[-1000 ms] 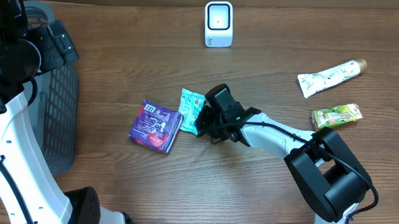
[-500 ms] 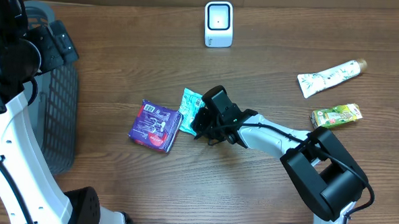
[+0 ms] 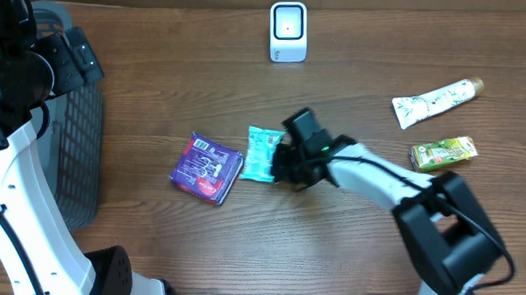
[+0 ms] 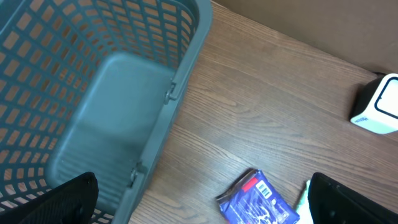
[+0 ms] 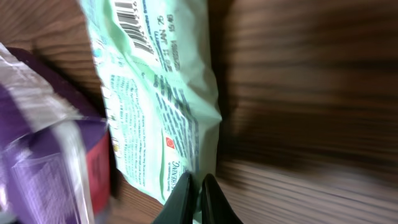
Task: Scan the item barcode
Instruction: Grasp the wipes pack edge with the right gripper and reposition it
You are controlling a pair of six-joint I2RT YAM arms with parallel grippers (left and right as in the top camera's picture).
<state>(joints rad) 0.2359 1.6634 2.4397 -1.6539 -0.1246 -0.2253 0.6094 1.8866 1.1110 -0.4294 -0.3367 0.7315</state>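
Note:
A mint-green packet (image 3: 261, 154) lies at the table's middle, its barcode (image 5: 133, 21) showing at its far end in the right wrist view. My right gripper (image 3: 286, 163) is shut on the packet's (image 5: 155, 106) near edge, and the thin edge sits between the closed fingertips (image 5: 184, 198). The white scanner (image 3: 288, 31) stands at the back centre, well apart from the packet. Over the basket at the far left, my left gripper (image 4: 200, 208) is open and holds nothing.
A purple packet (image 3: 207, 167) with its own barcode lies just left of the green one. A grey mesh basket (image 3: 74, 148) takes up the left edge. A white tube (image 3: 432, 102) and a green carton (image 3: 443, 153) lie at the right.
My right gripper has closed on the green packet and drawn it right, away from the purple packet, turning it. The left arm has not moved.

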